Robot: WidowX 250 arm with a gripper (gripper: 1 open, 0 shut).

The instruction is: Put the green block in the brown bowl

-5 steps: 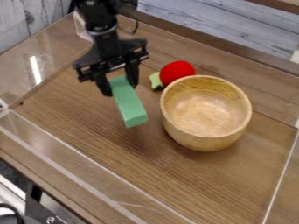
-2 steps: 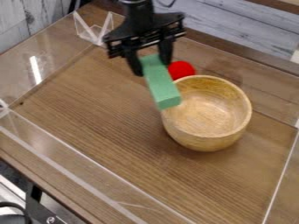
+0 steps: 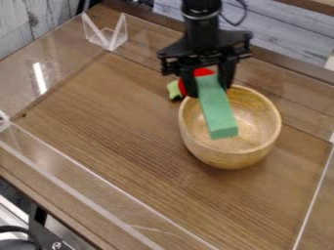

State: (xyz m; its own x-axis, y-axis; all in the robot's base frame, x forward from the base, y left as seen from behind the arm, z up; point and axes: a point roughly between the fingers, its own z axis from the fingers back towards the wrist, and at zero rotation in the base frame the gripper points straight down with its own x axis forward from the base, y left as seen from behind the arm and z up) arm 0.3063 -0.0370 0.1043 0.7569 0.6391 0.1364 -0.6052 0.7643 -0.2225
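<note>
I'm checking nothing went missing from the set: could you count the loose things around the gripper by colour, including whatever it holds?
Green: 1, the block, held over the bowl
Brown: 1, the wooden bowl
Red: 1, the ball, partly hidden
Total: 3

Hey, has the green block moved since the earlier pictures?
Yes. The green block was left of the brown bowl, then at its left rim; now the gripper holds it over the bowl's opening, so it went right.
</note>
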